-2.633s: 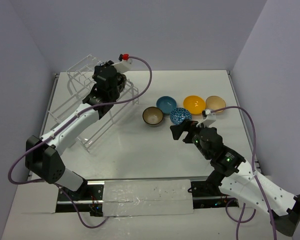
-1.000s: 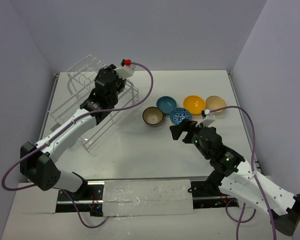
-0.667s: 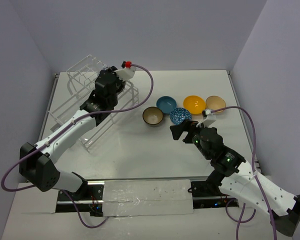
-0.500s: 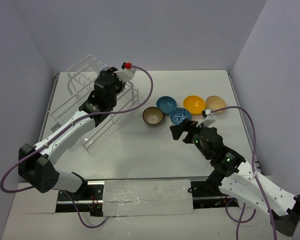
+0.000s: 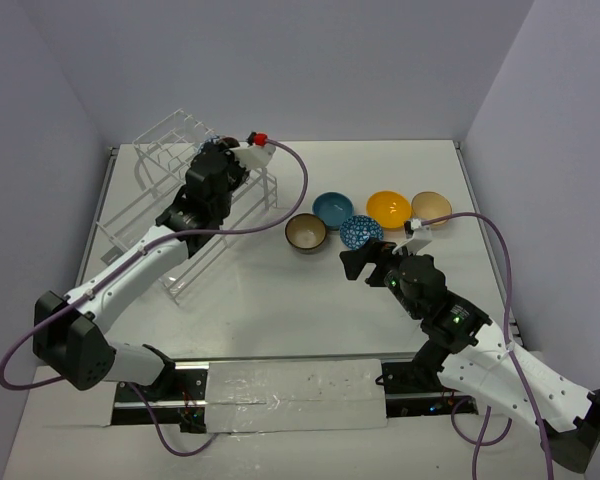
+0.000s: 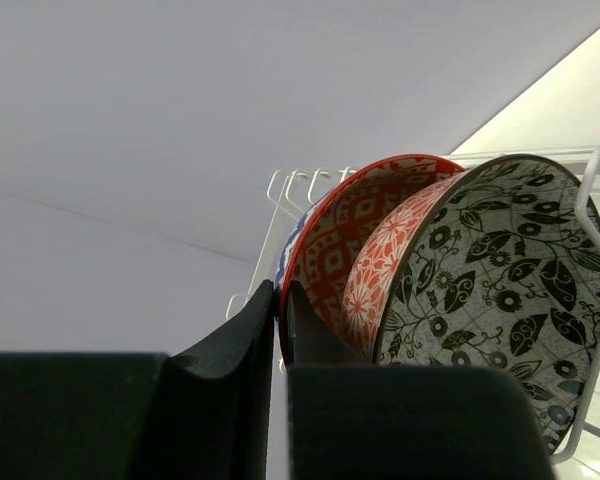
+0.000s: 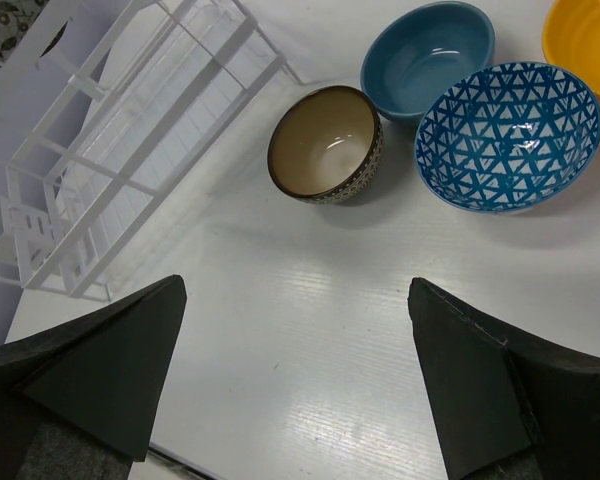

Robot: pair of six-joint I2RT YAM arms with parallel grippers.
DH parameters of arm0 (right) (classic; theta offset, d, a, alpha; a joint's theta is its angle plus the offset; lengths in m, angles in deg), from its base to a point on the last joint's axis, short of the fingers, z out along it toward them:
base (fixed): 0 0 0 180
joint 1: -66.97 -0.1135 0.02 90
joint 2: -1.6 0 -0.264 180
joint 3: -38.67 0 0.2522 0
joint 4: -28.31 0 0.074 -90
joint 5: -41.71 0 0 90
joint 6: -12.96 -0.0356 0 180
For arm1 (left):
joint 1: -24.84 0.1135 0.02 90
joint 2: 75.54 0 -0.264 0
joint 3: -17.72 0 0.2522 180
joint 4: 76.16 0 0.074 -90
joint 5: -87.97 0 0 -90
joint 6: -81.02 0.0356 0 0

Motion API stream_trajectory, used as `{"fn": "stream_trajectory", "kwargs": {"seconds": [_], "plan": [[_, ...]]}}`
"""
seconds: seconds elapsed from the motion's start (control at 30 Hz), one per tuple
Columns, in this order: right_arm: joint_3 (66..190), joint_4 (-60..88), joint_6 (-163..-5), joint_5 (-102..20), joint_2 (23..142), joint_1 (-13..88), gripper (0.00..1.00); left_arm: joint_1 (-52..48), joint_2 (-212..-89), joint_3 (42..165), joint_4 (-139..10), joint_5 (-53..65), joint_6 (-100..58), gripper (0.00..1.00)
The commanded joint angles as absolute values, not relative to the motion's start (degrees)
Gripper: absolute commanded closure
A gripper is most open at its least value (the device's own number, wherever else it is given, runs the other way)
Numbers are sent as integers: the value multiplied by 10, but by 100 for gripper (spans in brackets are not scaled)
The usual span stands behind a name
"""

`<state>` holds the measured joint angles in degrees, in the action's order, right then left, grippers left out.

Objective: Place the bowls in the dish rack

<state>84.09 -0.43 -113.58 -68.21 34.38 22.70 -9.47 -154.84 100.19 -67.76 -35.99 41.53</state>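
Bowls are in two places. From above, the dish rack (image 5: 155,215) stands at the far left of the table (image 5: 280,310), and the left gripper (image 5: 218,160) is over its top tier. To the right of the rack, the dark brown bowl (image 5: 306,232), teal bowl (image 5: 332,209), blue patterned bowl (image 5: 361,231), orange-yellow bowl (image 5: 388,209) and tan bowl (image 5: 430,207) sit on the table.

The left wrist view shows the salmon bowl (image 6: 345,235) and grey patterned bowl (image 6: 500,265) on edge in the rack. The left fingers are closed to a thin slit, with the rim of a red-rimmed bowl between them.

In the right wrist view, the right gripper (image 7: 295,300) is spread wide and empty above bare table, nearer than the brown and blue bowls.
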Motion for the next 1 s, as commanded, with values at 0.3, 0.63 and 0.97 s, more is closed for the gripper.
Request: {"fn": "stream_trajectory", "kwargs": {"seconds": [0.3, 0.63, 0.97], "plan": [[836, 15, -1138, -691, 339, 225, 0, -97, -1512, 995, -677, -300, 408, 80], [835, 16, -1138, -690, 337, 225, 0, -97, -1494, 1001, -662, -281, 388, 58], [837, 12, -1135, -701, 334, 224, 0, -98, -1457, 1045, -638, -231, 316, 9]]}}
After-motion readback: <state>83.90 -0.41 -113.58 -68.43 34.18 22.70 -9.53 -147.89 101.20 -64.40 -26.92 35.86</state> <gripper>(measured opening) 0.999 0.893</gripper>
